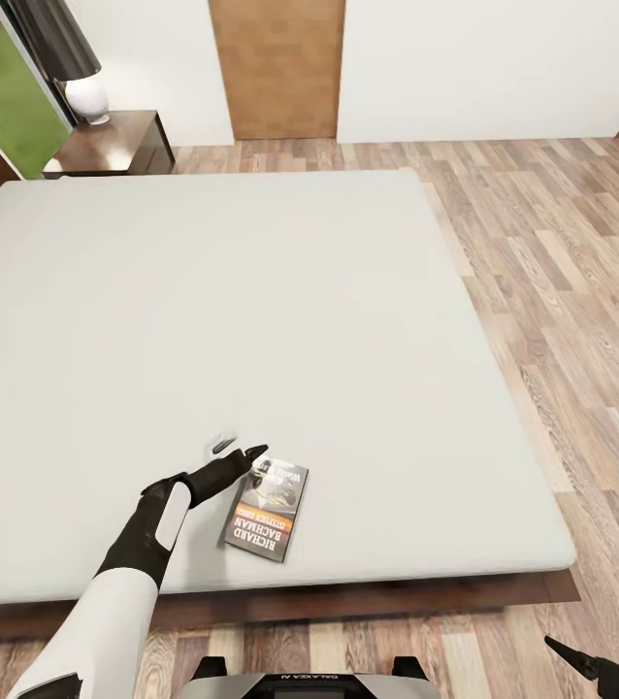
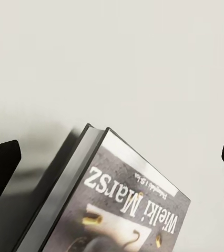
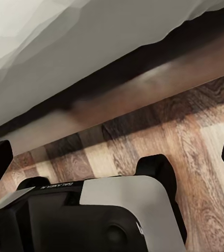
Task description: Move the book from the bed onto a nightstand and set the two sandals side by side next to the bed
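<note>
The book (image 1: 271, 510), a thick hardcover with a grey-and-orange cover, lies flat on the bed's pale-grey mattress (image 1: 251, 291) near its front edge. My left gripper (image 1: 238, 449) is open just over the mattress at the book's far corner, beside the cover and not gripping it. In the left wrist view the book (image 2: 122, 210) lies between the wide-spread black fingertips (image 2: 1, 163). My right gripper (image 1: 601, 665) hangs low over the floor at the bed's front right corner, open and empty. A dark nightstand (image 1: 120, 141) stands beyond the bed's far left corner. The sandals are out of view.
A white lamp (image 1: 86, 97) stands on the nightstand. A brown door (image 1: 276, 68) is in the far wall. Wood-plank floor (image 1: 562, 291) runs along the bed's right side. The right wrist view faces the bed's dark frame (image 3: 122, 79) and my own base (image 3: 101, 215).
</note>
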Tool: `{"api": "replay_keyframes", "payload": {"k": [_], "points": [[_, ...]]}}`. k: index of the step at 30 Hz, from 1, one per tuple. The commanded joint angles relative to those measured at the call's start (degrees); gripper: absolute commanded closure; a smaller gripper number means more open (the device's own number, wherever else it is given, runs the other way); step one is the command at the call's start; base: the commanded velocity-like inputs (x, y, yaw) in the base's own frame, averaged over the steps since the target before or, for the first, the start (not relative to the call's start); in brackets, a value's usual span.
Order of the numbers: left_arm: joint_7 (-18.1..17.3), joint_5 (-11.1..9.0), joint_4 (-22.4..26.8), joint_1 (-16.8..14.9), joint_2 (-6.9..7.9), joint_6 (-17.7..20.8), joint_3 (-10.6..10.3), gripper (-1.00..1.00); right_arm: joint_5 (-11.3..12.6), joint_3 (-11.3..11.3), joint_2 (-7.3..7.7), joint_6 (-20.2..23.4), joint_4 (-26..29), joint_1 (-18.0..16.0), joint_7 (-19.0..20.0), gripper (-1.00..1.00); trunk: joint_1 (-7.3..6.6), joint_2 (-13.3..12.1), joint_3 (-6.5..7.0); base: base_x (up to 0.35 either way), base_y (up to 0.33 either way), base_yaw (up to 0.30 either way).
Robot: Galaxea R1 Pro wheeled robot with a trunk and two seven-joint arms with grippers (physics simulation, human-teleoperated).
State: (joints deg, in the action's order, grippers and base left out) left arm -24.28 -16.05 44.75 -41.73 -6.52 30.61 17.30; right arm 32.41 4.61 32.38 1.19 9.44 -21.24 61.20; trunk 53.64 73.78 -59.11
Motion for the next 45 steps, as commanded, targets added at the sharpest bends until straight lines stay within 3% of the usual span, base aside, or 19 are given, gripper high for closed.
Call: {"api": "replay_keyframes", "payload": {"k": [1, 45], "points": [[-0.06, 0.05, -0.01, -0.02, -0.07, 0.41, 0.27, -1.0, -0.33, 0.46, 0.01, 0.13, -0.04, -0.03, 0.26, -1.0, 0.01, 0.02, -0.03, 0.0, 0.0, 0.0], [-0.21, -0.04, -0.03, -0.02, -0.08, 0.41, 0.25, -1.0, -0.33, 0.43, -0.03, 0.13, -0.04, -0.03, 0.23, -1.0, -0.43, -0.78, 0.33, -0.018, 0.0, 0.0]]}}
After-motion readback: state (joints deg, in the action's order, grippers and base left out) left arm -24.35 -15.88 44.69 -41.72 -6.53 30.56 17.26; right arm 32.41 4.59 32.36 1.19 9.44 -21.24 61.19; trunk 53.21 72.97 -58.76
